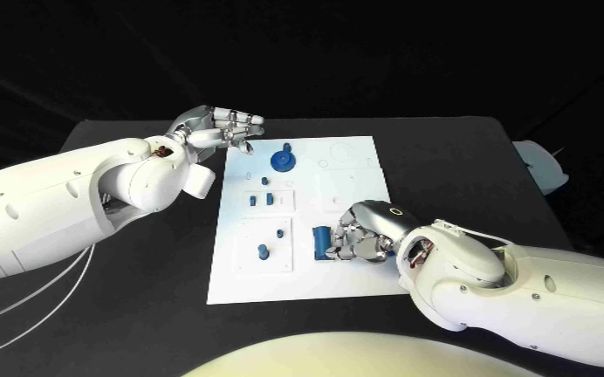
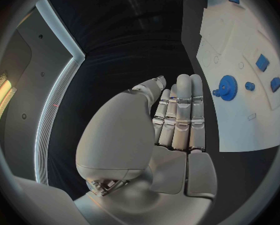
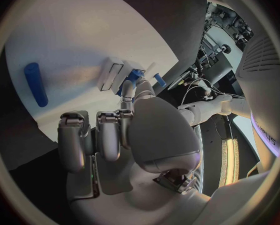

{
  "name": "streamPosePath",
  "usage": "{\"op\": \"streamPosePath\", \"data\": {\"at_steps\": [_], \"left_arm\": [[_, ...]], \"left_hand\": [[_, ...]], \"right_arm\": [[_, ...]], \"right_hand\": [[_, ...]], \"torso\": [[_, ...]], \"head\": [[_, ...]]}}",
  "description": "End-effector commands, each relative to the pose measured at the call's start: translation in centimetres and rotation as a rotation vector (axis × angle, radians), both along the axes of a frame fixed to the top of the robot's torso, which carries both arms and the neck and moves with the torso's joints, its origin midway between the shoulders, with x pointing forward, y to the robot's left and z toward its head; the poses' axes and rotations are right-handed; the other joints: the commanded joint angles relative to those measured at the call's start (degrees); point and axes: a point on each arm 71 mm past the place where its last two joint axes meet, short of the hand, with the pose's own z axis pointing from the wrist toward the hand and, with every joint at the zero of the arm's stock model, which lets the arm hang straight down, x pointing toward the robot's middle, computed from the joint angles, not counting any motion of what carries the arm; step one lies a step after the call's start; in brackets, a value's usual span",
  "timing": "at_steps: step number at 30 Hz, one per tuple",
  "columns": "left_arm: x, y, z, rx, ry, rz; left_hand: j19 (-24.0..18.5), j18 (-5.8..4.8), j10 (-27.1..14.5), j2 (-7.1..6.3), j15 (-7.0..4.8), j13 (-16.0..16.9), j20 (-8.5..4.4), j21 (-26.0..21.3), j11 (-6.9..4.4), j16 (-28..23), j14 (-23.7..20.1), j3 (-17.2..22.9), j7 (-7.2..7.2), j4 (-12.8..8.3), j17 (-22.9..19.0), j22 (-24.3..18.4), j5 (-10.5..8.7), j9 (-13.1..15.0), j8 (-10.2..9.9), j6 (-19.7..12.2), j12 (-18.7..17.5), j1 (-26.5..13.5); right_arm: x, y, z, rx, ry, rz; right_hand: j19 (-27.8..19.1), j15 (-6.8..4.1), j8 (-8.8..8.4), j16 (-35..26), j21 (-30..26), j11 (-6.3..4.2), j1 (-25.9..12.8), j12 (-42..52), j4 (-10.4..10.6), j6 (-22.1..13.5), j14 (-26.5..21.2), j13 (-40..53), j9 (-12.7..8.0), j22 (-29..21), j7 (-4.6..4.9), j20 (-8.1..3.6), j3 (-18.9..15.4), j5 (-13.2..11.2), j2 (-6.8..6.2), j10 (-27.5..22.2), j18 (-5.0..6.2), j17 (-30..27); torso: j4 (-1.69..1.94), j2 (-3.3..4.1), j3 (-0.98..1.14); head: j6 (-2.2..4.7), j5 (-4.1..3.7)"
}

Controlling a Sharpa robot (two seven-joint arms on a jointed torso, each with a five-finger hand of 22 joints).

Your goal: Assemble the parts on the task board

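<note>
The head camera looks steeply down from above on the whole board (image 1: 302, 220) and both hands. The left wrist camera sits close behind the left hand (image 2: 177, 120), facing past its fingers (image 2: 184, 105) along the board's edge toward the gear (image 2: 227, 88). The right wrist camera sits close over the right hand (image 3: 134, 135), with the cylinder (image 3: 35, 84) beyond its fingers (image 3: 109, 135); all views share the board.

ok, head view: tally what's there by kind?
Task board: 1
Blue gear: 1
Blue cylinder: 1
Small blue pieces: 5 visible
Robot hands: 2, left robot hand and right robot hand
Total: 10
</note>
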Motion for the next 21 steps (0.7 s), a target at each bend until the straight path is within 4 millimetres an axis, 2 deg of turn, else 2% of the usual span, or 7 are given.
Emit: {"op": "streamPosePath", "data": {"at_steps": [1,6,10,12,16,18,21], "left_arm": [[-0.1,-0.2,0.1,-0.01,-0.001,-0.017],[-0.1,0.0,0.1,-0.008,0.0,-0.014],[-0.1,0.1,0.1,-0.007,0.001,-0.013],[-0.1,0.1,0.1,-0.007,0.002,-0.012],[-0.1,0.1,0.1,-0.006,0.002,-0.012],[-0.1,0.1,0.1,-0.006,0.002,-0.012],[-0.1,0.1,0.1,-0.006,0.001,-0.011]], "left_hand": [[0.1,0.8,-0.5,0.37,0.06,-0.1,0.27,-0.3,0.01,-0.3,-0.2,0.1,-0.03,-0.4,-0.1,-0.1,0.07,-0.1,0.3,-0.3,0.3,0.2],[0.1,0.8,-0.5,0.37,0.06,-0.1,0.27,-0.3,0.01,-0.3,-0.2,0.1,-0.03,-0.4,-0.1,-0.1,0.07,-0.1,0.3,-0.3,0.3,0.2],[0.1,0.8,-0.6,0.42,0.07,-0.1,0.27,-0.3,0.02,-0.3,-0.1,0.1,-0.01,-0.5,-0.1,-0.1,0.06,0.0,0.3,-0.3,0.5,0.1],[0.1,0.8,-0.6,0.44,0.07,-0.1,0.27,-0.3,0.03,-0.3,-0.1,0.1,0.0,-0.5,-0.1,-0.1,0.06,0.0,0.3,-0.3,0.5,0.1],[0.1,0.8,-0.6,0.44,0.07,-0.1,0.27,-0.3,0.03,-0.3,-0.1,0.1,0.0,-0.5,-0.1,-0.1,0.06,0.0,0.3,-0.3,0.5,0.1],[0.1,0.8,-0.6,0.44,0.07,-0.1,0.27,-0.3,0.03,-0.3,-0.1,0.1,0.0,-0.5,-0.1,-0.1,0.06,0.0,0.3,-0.3,0.5,0.1],[0.1,0.8,-0.6,0.44,0.07,-0.1,0.27,-0.3,0.03,-0.3,-0.1,0.1,0.0,-0.5,-0.1,-0.1,0.06,0.0,0.3,-0.3,0.5,0.1]], "right_arm": [[0.0,-0.1,0.2,0.001,-0.026,-0.005],[-0.4,-1.0,0.8,0.014,-0.048,-0.021],[-0.4,-2.6,1.6,0.017,-0.065,-0.056],[-0.2,-3.7,2.0,0.013,-0.072,-0.083],[0.3,-6.1,2.6,-0.015,-0.085,-0.137],[0.4,-7.2,2.6,-0.035,-0.088,-0.157],[0.5,-8.5,2.7,-0.065,-0.092,-0.178]], "right_hand": [[5.2,-0.49,0.33,0.4,0.1,-1.66,0.6,-0.3,-0.2,-0.3,4.6,6.3,0.1,14.5,-0.08,-0.56,0.0,-0.2,0.08,4.9,-0.82,7.8],[5.1,-0.49,0.35,0.2,-0.1,-1.64,0.5,-0.7,-0.1,-0.4,4.5,6.0,0.3,14.5,-0.03,-0.57,-0.1,-0.2,0.07,4.7,-0.77,7.5],[4.7,-0.38,0.05,-0.2,-1.0,-1.43,0.3,-2.4,0.1,-1.4,4.3,4.9,0.6,14.2,0.25,-0.54,-0.3,-0.2,-0.13,4.0,-0.57,6.7],[4.5,-0.08,-1.27,-0.4,-1.6,-0.95,0.2,-3.9,0.3,-3.2,4.2,4.0,0.2,14.0,0.94,-0.41,-0.4,-0.2,-0.11,3.4,-0.45,6.3],[4.1,1.44,-5.59,-0.8,-2.6,0.94,0.3,-6.4,0.8,-6.4,4.1,2.5,-1.8,13.7,3.18,0.65,-0.7,-1.2,-0.31,2.3,-0.27,5.6],[4.0,1.91,-7.24,-0.9,-2.8,1.45,0.4,-7.0,0.9,-6.7,4.1,2.1,-2.6,13.7,3.78,1.11,-0.9,-1.2,-0.45,2.1,-0.24,5.5],[4.0,2.18,-8.56,-0.9,-2.9,1.74,0.4,-7.3,1.1,-6.4,4.1,1.9,-3.4,13.7,4.07,1.47,-1.2,-1.3,-0.61,1.9,-0.21,5.5]], "torso": [[-0.02,0.0,0.02],[-0.05,-0.01,0.05],[-0.13,-0.07,-0.04],[-0.16,-0.08,-0.05],[-0.09,-0.06,-0.04],[-0.08,-0.06,-0.02],[-0.1,-0.05,0.01]], "head": [[0.0,0.08],[0.03,0.13],[0.14,-0.09],[0.23,-0.16],[0.44,-0.65],[0.46,-0.78],[0.56,-0.97]]}}
